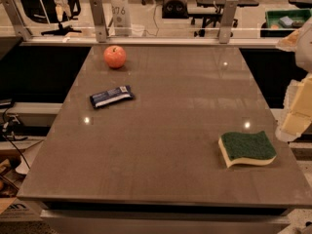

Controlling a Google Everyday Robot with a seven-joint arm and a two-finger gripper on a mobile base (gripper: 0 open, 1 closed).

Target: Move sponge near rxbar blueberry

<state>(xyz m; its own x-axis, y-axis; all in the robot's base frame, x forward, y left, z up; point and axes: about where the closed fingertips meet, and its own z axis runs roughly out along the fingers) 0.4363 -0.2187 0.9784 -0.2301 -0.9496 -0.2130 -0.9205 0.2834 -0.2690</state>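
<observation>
The sponge [247,148], dark green on top over pale yellow foam, lies flat on the brown table near its front right corner. The rxbar blueberry [111,96], a slim dark blue wrapper with white label patches, lies on the left half of the table, far from the sponge. My gripper [294,123] shows as pale cream parts at the right edge of the camera view. It hangs just off the table's right side, above and to the right of the sponge, and touches nothing.
A red-orange apple [115,56] sits at the back left of the table [165,126], behind the bar. A railing with metal posts [97,18] runs along the far edge. Cables and clutter lie on the floor to the left.
</observation>
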